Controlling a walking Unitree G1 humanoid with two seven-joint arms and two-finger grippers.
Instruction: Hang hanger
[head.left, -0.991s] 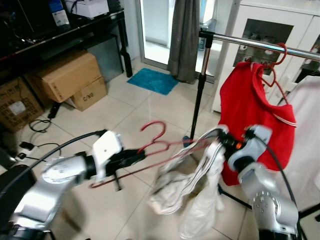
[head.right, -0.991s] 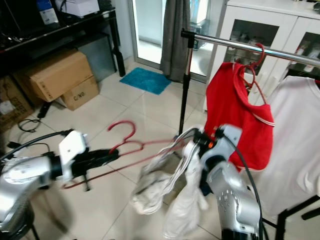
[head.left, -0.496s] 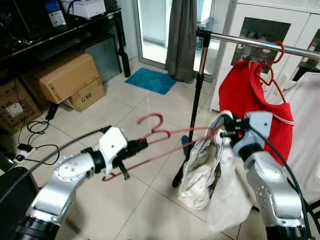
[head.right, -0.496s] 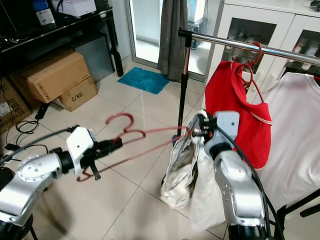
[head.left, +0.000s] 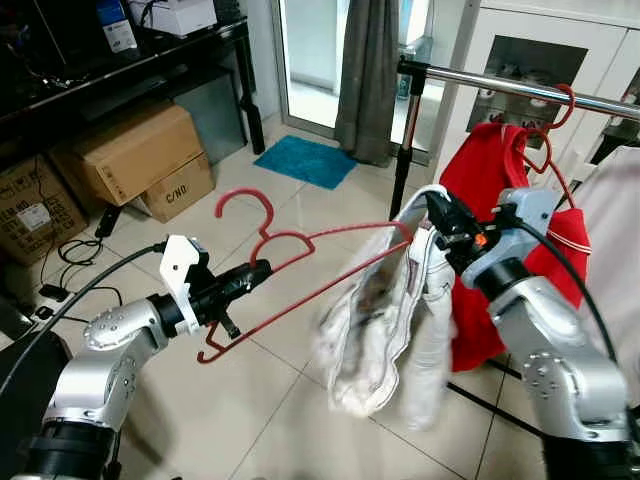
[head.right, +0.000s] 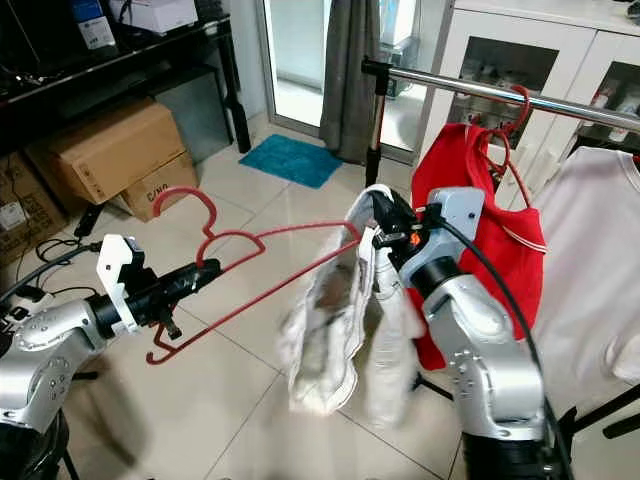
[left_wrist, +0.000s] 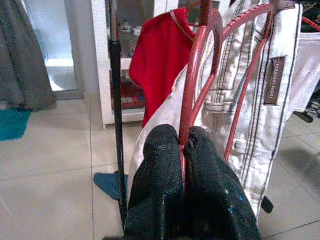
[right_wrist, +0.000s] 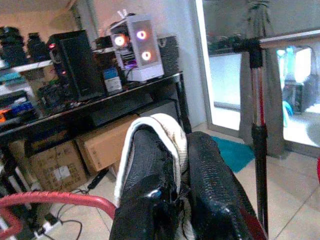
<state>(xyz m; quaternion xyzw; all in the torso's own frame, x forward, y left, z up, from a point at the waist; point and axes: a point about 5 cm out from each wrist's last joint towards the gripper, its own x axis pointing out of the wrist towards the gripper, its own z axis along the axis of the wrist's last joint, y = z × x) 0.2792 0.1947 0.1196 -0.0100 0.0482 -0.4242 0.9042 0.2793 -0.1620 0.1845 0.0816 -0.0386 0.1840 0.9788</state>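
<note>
Only the left end effector holds the red hanger, pinching one end; the right is clamped on its draped garment.

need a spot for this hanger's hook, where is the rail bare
The rail is bare between its black post and the red shirt. Further right it is crowded: the red shirt, then a white shirt. The left gripper holds the red hanger, the right one a whitish garment.

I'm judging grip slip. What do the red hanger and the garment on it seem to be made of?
The thin red hanger, pinched by the left gripper, looks like glossy coated wire. The whitish garment, clamped by the right gripper, looks like denim: dark seam stitching, sewn label.
</note>
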